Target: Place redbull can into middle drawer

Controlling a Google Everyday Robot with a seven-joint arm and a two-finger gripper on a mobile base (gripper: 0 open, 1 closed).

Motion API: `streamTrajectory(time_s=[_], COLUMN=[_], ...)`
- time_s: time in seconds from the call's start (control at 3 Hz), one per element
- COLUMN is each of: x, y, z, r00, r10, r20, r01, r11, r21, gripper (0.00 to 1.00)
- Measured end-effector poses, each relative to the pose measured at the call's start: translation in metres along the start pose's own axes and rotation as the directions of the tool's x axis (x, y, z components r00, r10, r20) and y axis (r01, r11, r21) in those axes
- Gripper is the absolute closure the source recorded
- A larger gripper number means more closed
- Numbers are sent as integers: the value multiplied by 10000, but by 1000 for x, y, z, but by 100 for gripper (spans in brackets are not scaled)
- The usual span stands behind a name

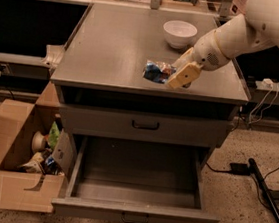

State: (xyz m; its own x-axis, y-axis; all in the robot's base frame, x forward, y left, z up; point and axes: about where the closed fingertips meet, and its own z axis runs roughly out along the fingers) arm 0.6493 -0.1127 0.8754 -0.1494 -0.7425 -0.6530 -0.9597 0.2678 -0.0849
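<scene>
The redbull can (156, 71), blue and silver, lies on its side at the front right of the cabinet top (111, 50), just at or above the surface. My gripper (172, 77) comes in from the right on the white arm, and its tan fingers (182, 74) are shut on the can's right end. The middle drawer (139, 181) is pulled wide open below, with nothing in it, and its handle (135, 217) faces front. The can and gripper are near the top's front edge, above the open drawer.
A white bowl (179, 33) stands at the back right of the top. The upper drawer (145, 126) is shut. An open cardboard box (20, 163) with several items sits on the floor at the left. Cables and a power brick (238, 168) lie at the right.
</scene>
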Motion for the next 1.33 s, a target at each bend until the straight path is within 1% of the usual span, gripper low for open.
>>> streamTrajectory(time_s=[0.33,0.67,1.0,1.33], x=[14,28,61,115], y=[6,23,50,82], z=[7,-8,-14,2], r00=[9997,9995,9932,9721], r10=[240,324,774,1682], r20=[75,-1,-875,-1635], r01=[-239,-323,-627,-1372], r11=[9997,9973,9851,9731], r21=[-22,666,1600,1852], gripper=[100,100,100,100])
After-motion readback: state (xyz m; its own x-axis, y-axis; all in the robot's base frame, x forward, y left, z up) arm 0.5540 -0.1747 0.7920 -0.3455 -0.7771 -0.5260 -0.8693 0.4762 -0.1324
